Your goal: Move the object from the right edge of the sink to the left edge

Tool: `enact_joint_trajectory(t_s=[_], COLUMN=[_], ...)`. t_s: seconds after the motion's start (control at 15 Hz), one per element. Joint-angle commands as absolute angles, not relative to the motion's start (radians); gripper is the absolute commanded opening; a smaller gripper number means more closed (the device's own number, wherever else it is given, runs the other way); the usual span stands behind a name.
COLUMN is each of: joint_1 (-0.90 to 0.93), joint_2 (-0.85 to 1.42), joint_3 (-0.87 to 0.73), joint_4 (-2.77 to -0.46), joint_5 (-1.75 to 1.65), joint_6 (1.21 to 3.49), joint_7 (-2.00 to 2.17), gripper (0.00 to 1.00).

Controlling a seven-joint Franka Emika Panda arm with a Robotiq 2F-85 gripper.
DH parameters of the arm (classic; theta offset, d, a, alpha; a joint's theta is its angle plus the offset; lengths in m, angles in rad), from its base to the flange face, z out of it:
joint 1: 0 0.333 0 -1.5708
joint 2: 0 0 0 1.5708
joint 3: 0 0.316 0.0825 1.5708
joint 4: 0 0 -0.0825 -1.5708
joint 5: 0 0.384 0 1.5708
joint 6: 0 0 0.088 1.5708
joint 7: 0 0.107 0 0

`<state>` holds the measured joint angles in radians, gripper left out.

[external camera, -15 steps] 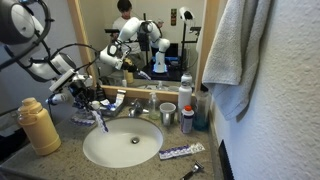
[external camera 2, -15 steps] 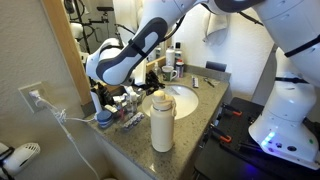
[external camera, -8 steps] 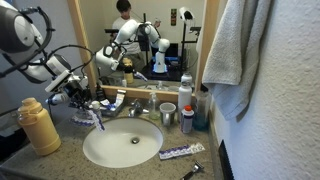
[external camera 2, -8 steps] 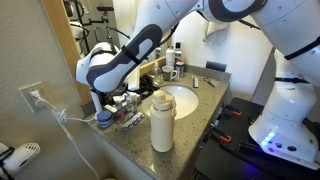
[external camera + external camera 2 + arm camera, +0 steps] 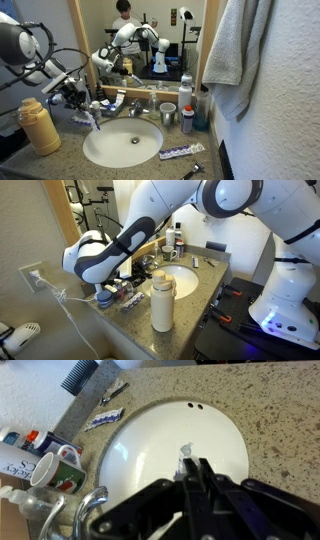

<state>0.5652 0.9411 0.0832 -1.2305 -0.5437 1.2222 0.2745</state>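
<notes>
Tan bottle [image 5: 38,127] upright on counter [image 5: 280,400]. Grey towel [image 5: 233,50] hanging at wall. Mirror [image 5: 150,25] above counter. Mug [image 5: 55,468] upright. Dark razor-like item [image 5: 113,393] flat on counter, near black comb [image 5: 78,374]. Wall outlet [image 5: 33,277], cord plugged in.

The tube [image 5: 181,151] is flat and long, purple-blue with white patches. It lies flat on the desk just beside the right front rim of the sink [image 5: 112,148], its length pointing away from that rim. The sink is an oval white basin with a drain [image 5: 135,140] in its middle.
</notes>
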Motion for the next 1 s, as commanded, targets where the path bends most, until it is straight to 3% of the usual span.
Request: enact_joint_trajectory(t_s=[0.0, 0.93], joint_1=[0.593, 0.700], joint_2=[1.015, 1.202], joint_3=[0.081, 0.062], joint_4=[-1.112, -0.851], joint_5=[-0.556, -0.547], joint_6=[1.161, 1.171], joint_7=[0.203, -0.018], gripper=[0.02, 0.02])
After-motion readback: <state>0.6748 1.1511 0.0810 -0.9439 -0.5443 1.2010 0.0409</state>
